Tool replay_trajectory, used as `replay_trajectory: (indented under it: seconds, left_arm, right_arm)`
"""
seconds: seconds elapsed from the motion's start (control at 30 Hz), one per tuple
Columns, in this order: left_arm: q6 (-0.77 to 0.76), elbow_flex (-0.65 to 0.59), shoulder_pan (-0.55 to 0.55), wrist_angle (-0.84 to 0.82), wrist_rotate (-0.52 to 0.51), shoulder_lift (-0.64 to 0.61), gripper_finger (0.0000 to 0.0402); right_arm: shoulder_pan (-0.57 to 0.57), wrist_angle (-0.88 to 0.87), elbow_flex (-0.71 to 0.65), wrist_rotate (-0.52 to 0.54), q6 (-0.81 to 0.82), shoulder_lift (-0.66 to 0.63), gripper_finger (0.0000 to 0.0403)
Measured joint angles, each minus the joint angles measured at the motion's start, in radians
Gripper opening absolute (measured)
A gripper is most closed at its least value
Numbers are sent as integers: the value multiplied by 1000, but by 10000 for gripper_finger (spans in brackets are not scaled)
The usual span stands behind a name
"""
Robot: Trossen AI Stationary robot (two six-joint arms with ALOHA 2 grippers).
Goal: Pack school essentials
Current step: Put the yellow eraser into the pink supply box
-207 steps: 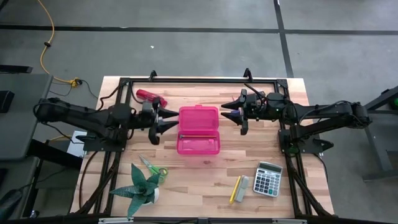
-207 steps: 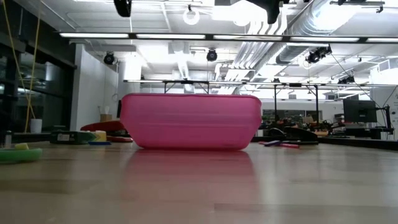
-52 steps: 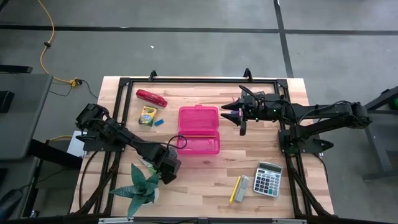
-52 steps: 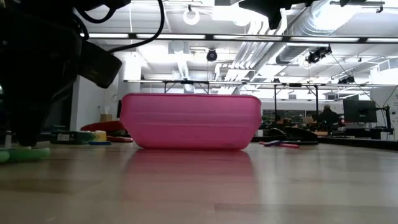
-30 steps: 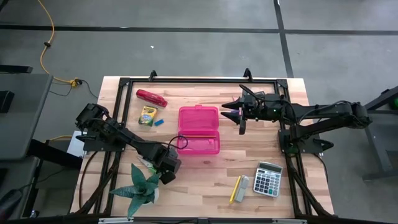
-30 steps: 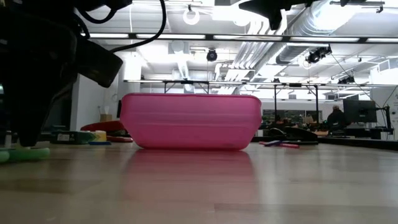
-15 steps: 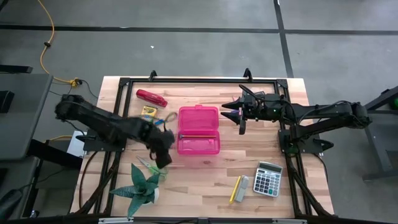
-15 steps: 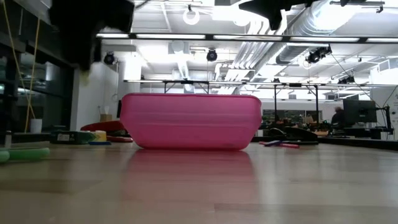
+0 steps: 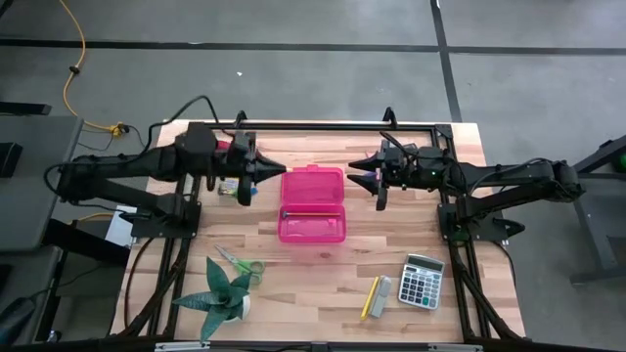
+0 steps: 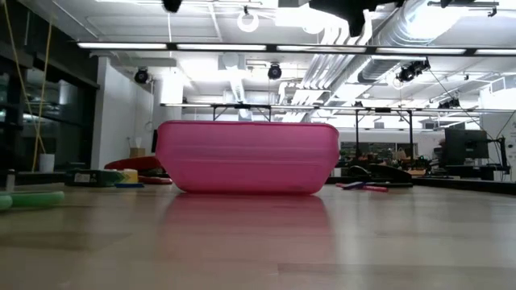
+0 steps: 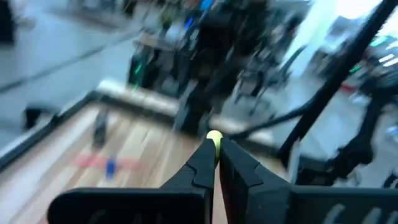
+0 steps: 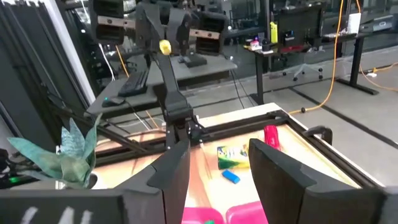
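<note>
- The left gripper [image 9: 256, 168] hangs in the air just left of the pink case [image 9: 313, 203]. Its fingers [image 11: 205, 163] pinch a small yellow piece [image 11: 213, 137] at their tips.
- The right gripper [image 9: 370, 180] waits just right of the case. Its fingers [image 12: 169, 173] are spread apart and hold nothing.
- The case sits open in the middle of the table [image 9: 469, 147].
- The crayon box [image 12: 232, 154] and a tiny blue piece [image 12: 231, 177] lie on the table, under the left arm.
- The red stapler [image 12: 272, 137] lies near them.
- A yellow pencil [image 9: 370, 297] and a grey block [image 9: 381, 296] lie at the front, just beside the calculator [image 9: 423, 282].
- Green scissors [image 9: 240, 262] lie by the plant [image 9: 221, 297].
</note>
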Motion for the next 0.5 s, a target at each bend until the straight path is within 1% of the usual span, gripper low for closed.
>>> replay_trajectory:
  seconds: [0.07,0.17,0.27,0.37,0.43,0.5]
  left_arm:
    - [2,-14,32,86,71,14,0]
    - [0,-72,56,209,125,37,0]
    - [-57,-158,64,377,126,54,0]
    - [-121,-217,63,494,126,62,0]
    - [-130,-232,60,524,126,62,0]
    - [-130,-232,56,515,126,61,0]
  right_arm:
    - [0,14,0,0,0,0,158]
    - [0,27,0,-3,0,0,158]
    - [0,27,0,-8,0,0,158]
    - [1,27,0,-9,0,0,158]
    - [1,27,0,-9,0,0,158]
    - [1,27,0,-10,0,0,158]
